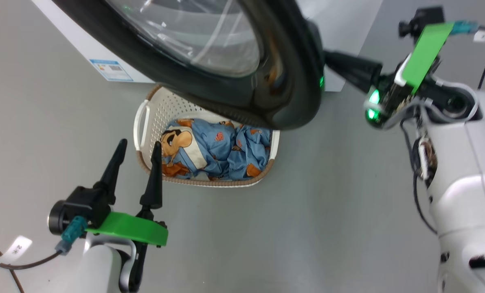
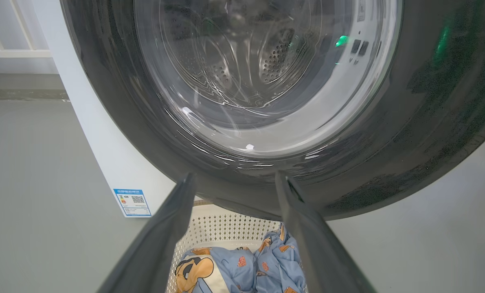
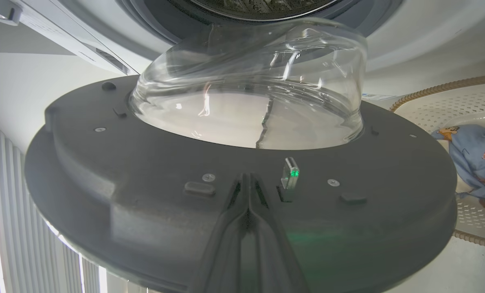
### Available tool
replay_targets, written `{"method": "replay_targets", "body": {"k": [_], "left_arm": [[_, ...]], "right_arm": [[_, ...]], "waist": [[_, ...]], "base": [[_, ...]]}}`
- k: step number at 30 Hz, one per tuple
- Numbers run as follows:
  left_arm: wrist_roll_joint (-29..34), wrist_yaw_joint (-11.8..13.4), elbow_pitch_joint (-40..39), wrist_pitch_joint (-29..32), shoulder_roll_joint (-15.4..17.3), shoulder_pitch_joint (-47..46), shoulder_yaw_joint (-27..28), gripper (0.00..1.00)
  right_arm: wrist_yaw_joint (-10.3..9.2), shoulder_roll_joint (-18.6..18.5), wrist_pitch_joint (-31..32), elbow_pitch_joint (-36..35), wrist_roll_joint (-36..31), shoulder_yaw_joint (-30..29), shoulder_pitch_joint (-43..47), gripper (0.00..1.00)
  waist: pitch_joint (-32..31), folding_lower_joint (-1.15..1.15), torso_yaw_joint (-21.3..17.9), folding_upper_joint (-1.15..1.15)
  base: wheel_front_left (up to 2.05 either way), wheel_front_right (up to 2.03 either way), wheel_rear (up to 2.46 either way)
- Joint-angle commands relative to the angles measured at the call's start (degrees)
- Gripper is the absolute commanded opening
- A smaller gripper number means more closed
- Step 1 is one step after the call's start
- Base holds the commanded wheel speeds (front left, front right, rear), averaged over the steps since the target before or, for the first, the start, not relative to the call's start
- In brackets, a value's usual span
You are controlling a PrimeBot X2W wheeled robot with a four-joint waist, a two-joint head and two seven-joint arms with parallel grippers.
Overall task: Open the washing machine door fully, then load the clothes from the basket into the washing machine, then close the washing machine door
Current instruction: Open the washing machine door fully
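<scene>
The washing machine door, with its glossy black rim and bulging glass, stands partly open and hangs over the basket. The clothes, blue with a bear print, lie in the cream basket on the floor. My left gripper is open and empty just left of the basket's near rim. In the left wrist view it points at the door's lower rim above the clothes. My right gripper is shut, its tips against the door's grey inner face below the glass bowl.
The white washing machine with a blue sticker stands behind the door; its gasket and drum opening show above the bowl. My white body takes up the right side. Grey floor lies in front. Blinds hang at the side.
</scene>
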Motion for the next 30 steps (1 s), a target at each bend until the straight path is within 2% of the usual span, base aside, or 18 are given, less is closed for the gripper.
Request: {"method": "replay_targets", "body": {"k": [1,6,12,21,30], "left_arm": [[0.5,0.3,-0.9,-0.5,1.2,0.6,1.6,1.00],[0.7,0.2,-0.3,-0.5,1.2,1.3,1.4,1.00],[1.0,0.1,0.5,-0.5,1.2,2.3,0.8,1.00],[1.4,0.0,1.6,-0.5,1.2,3.4,0.0,1.00],[1.5,-0.1,2.3,-0.5,1.2,4.6,-0.7,1.00]], "right_arm": [[0.09,1.9,0.9,-2.8,0.7,1.3,2.5,0.00],[0.09,2.5,0.3,-5.8,2.4,3.7,8.0,0.00],[0.09,2.5,-2.9,-7.4,8.0,11.2,12.2,0.00],[0.09,2.5,-8.1,-8.1,14.5,21.2,15.1,0.00],[0.09,2.5,-11.1,-8.0,19.2,27.5,17.1,0.00]], "waist": [[-1.1,0.00,-0.1,0.00],[-2.8,0.00,-0.2,0.00],[-4.7,0.00,0.0,0.00],[-7.7,0.00,0.6,0.00],[-10.1,0.00,0.8,0.00]], "base": [[0.00,0.00,0.00],[0.00,0.00,0.00],[0.00,0.00,0.00],[0.00,0.00,0.00],[0.00,0.00,0.00]]}}
